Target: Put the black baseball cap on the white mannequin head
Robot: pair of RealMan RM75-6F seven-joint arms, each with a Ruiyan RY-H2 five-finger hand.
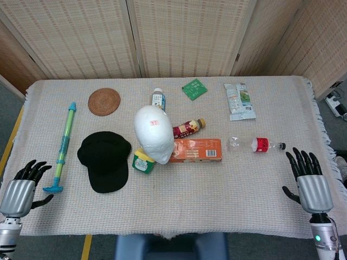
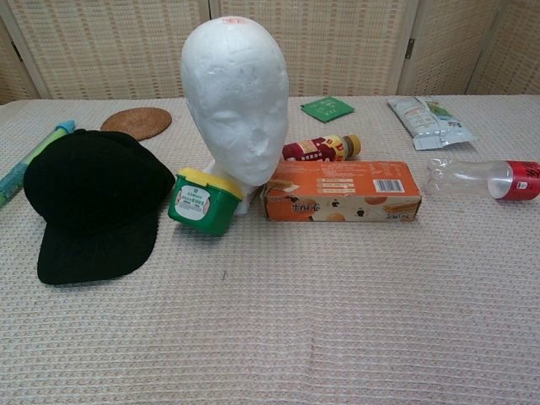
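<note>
A black baseball cap [image 1: 104, 160] lies on the bench left of an upright white foam mannequin head [image 1: 154, 133]; a green yellow-lidded tub [image 1: 143, 161] sits between them, a flat orange cardboard box [image 1: 196, 150] just right.

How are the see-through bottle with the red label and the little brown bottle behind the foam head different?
The clear bottle looks empty and see-through, while the brown bottle is opaque with a patterned red wrap. The clear bottle lies out in the open on the tablecloth, apart from other things; the brown bottle is tucked between the mannequin head and the orange box. The clear one is longer. Both lie on their sides.
</note>
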